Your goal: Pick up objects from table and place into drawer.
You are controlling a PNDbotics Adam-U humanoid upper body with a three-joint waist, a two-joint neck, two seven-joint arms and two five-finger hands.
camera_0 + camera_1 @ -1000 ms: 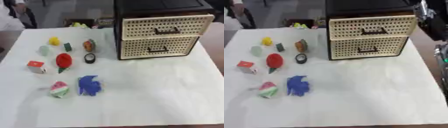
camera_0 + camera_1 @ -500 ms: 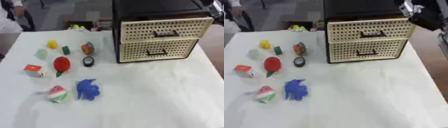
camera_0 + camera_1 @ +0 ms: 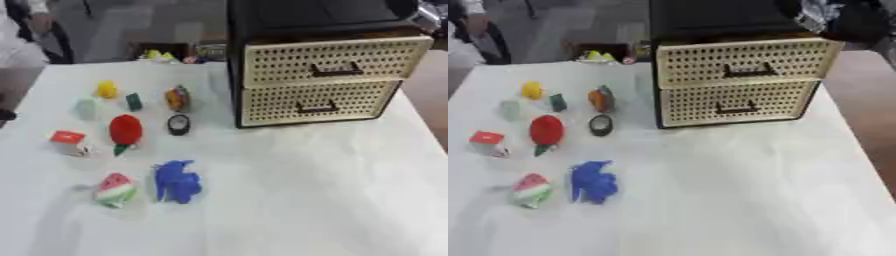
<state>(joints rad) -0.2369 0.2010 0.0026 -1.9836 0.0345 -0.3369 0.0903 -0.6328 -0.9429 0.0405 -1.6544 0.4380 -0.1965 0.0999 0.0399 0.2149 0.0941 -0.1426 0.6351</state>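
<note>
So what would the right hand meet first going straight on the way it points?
Probably nothing, as it points somewhat upward, away from the black top of the drawer unit; the right hand is blurred, so direction and depth are unsure.

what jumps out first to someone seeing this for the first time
The black drawer unit with two cream perforated drawer fronts, the upper one slightly open, stands at the table's far right. Small colourful toys are scattered on the left, the blue toy and red toy boldest.
</note>
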